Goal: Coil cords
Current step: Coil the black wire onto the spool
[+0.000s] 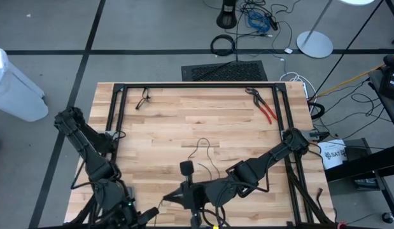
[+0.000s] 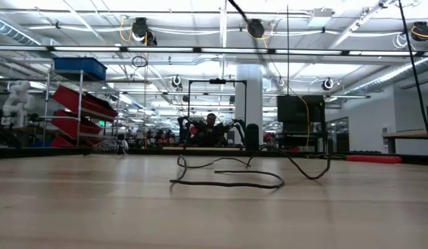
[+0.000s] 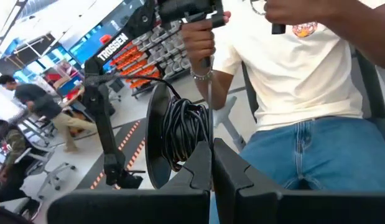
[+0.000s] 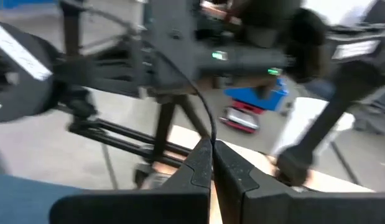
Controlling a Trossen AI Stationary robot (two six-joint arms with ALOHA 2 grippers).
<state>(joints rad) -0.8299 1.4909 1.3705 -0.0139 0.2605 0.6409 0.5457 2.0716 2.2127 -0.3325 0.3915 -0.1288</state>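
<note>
Bare wood of the table [image 2: 96,207] fills the foreground, and just past it the cord [image 2: 227,184] sprawls in loose, flat loops, well short of the red-handled pliers [image 1: 263,106] and off toward the left arm's side of them. It is not a coil yet, folks. One strand climbs steeply out of the top of the low view, so part of it is up in the air. The right gripper [image 4: 211,146], far from the pliers at the opposite edge of the table, has its fingers pressed tight together with a thin black line coming out between the tips. I'd call that a pinch on the cord. The left gripper [image 3: 211,149] sits close beside it, equally far from the pliers and also clamped narrow. A thin line rises from its tips too, but whether that is the cord I cannot say. It faces a person [image 3: 304,93] and a reel of thick cable [image 3: 180,134] beyond the table. Now the dangers. The cord is thin and the pinch is at the very fingertips, so a quick tug could slip it free. A long pull could drag the loops into a tangle rather than a ring. With both grippers crowded together, a strand could also snag an arm.
</note>
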